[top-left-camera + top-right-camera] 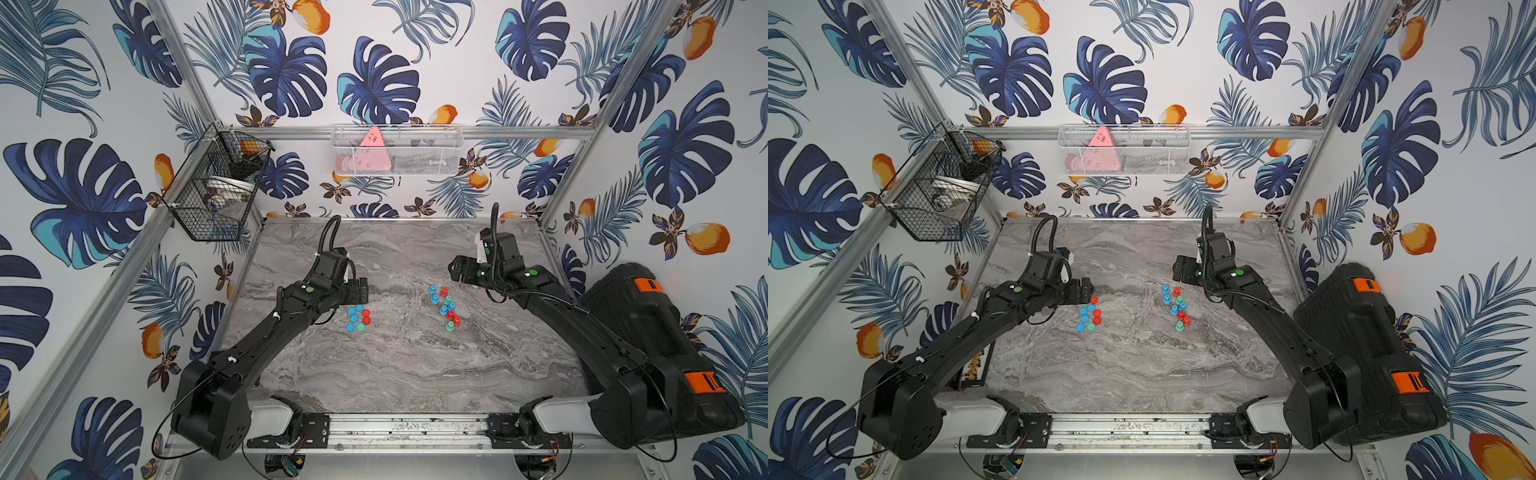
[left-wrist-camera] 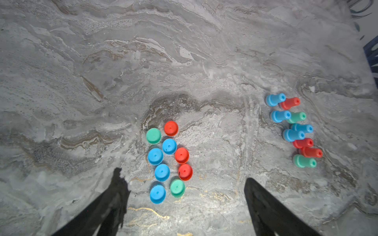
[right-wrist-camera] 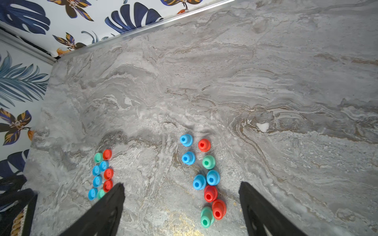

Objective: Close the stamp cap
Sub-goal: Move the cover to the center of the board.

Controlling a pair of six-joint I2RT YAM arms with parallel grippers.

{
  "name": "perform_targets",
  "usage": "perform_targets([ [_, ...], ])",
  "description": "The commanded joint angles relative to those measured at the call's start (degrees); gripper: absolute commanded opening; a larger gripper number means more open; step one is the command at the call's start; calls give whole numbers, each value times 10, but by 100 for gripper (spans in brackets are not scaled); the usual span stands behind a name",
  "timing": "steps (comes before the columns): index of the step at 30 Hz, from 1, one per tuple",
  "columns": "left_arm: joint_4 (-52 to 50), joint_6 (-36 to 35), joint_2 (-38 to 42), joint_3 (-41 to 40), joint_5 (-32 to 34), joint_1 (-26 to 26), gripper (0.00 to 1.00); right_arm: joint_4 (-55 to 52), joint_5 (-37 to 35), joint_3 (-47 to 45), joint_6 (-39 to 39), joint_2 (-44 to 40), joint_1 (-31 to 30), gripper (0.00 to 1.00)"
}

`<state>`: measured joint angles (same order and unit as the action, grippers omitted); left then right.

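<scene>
Both released: left jaws just beside the caps (image 2: 155, 156), right jaws seemingly near the stamps (image 3: 199, 181).

The table top (image 1: 407, 365) looks like grey veined marble, dull and slightly gritty. The caps (image 2: 162, 172), toward nine o'clock of its middle, and the stamps (image 2: 293, 134), toward three o'clock, look like smooth, faintly glossy plastic in blue, red and green. The frame rail (image 1: 291, 132) is brushed silvery metal. The white basket (image 1: 436, 162) at twelve o'clock is fine painted mesh. The black basket (image 1: 208, 208) at ten o'clock is coated wire. The case (image 1: 623, 316) at three o'clock is matt black plastic with orange latches (image 1: 702, 384).
</scene>
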<state>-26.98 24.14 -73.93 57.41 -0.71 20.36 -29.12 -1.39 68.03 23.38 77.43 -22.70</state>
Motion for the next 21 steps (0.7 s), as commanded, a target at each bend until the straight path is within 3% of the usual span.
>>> perform_targets([
  [1, -38, 38, 30, 4, -31, 12, 93, -45, -8, 7, 13, -25, -8, 86],
  [6, -81, 41, 95, -18, -39, 30, 93, -91, 18, 1, 37, -71, -15, 70],
  [11, -130, 30, 157, -49, -32, 34, 93, -130, 27, -17, 52, -89, -24, 61],
  [16, -130, 41, 198, -93, -42, 34, 92, -144, 16, -64, 75, -128, -48, 62],
  [21, -108, 45, 178, -115, -46, 35, 85, -142, 5, -105, 79, -160, -64, 62],
])
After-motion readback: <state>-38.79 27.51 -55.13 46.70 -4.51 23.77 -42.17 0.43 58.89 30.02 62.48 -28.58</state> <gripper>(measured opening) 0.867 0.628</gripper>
